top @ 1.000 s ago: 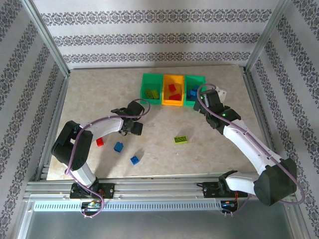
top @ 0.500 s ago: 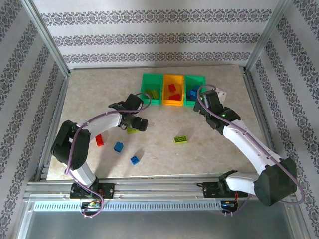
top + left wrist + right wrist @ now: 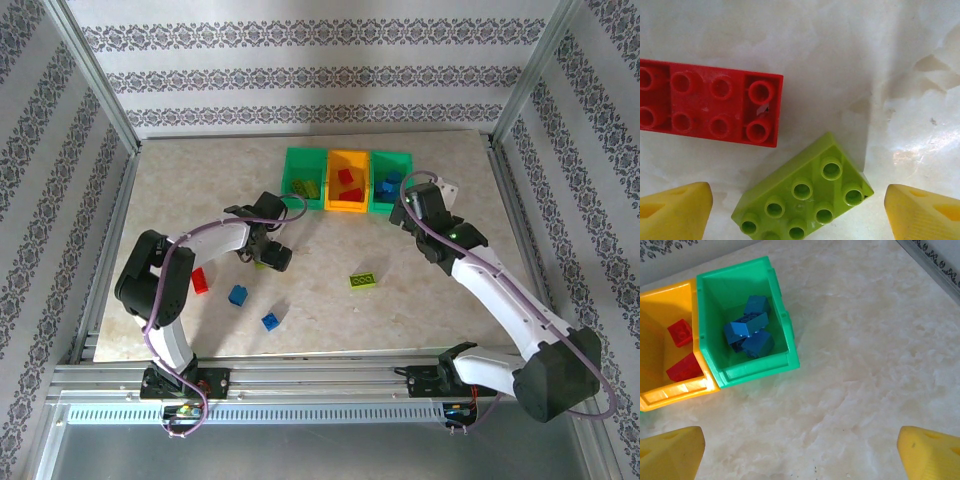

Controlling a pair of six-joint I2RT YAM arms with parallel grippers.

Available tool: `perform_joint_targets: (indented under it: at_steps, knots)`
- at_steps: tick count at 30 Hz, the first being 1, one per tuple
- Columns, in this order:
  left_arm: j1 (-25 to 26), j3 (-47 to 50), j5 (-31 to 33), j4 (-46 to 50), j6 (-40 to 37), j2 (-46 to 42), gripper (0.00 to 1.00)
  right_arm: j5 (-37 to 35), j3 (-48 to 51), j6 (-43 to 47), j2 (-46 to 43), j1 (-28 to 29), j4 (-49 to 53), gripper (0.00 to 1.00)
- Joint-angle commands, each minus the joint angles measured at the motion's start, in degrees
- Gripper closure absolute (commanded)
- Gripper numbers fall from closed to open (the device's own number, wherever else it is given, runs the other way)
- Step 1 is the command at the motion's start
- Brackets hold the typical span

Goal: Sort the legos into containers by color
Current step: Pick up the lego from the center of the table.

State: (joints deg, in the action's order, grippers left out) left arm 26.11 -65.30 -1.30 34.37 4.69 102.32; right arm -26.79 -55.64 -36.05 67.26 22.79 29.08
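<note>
3 bins in a row at the far side of the worktop (image 3: 200,190), touching side to side: left green bin (image 3: 304,153), orange bin (image 3: 348,206), right green bin (image 3: 757,371).

Contents:
- left green bin: lime pieces, roughly 2, too small from above to count for sure
- orange bin: 2 red pieces (image 3: 680,332) visible
- right green bin: 3 blue pieces (image 3: 747,329) piled together; can't tell if there's another underneath

Loose on the worktop, 5 counted:
- 1 red brick (image 3: 200,281) at the left
- 2 blue bricks, one (image 3: 237,295) near the red, the other (image 3: 271,320) nearer the arm bases
- 1 lime brick (image 3: 364,279) alone, mid-worktop
- 1 more lime brick (image 3: 802,197) under the left pincer (image 3: 270,254)

The left wrist view also has a red eight-stud brick (image 3: 707,102) just beside that lime one, studs up and not touching it. Can't tell if it's the same red one seen from above.

Left pincer: down low over the worktop with its yellow fingers (image 3: 675,210) spread. The lime brick sits tilted between them with a gap on each side, not pinched.

Right pincer (image 3: 800,457): spread wide over bare worktop just in front of the right green bin, holding nothing.
</note>
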Motion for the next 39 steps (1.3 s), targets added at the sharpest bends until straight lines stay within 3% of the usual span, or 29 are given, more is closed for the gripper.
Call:
perform_joint_targets:
  at_steps: [1, 13, 17, 25, 39]
  knots:
    - [-0.7, -1.1, -0.8, 2.3, -0.6, 1.1, 0.14, -1.5, 1.2, -1.1, -1.0, 0.8, 1.2, 0.02]
    - [-0.6, 1.8, -5.6, 1.7, 3.2, 0.2, 0.35, -2.0, 1.2, -0.8, -0.6, 0.7, 1.2, 0.02]
    - [-0.6, 3.1, -5.8, 1.9, 4.6, -0.9, 0.49, -2.1, 1.1, -0.7, -0.4, 0.7, 1.0, 0.02]
    - [-0.6, 4.8, -6.0, 0.1, 6.3, -1.9, 0.67, -2.0, 0.8, -0.8, 0.2, 0.7, 0.7, 0.02]
    - [-0.6, 1.3, -5.0, -9.1, 12.7, -10.6, 0.79, -1.7, 2.2, -1.9, -0.3, 0.8, 0.6, 0.02]
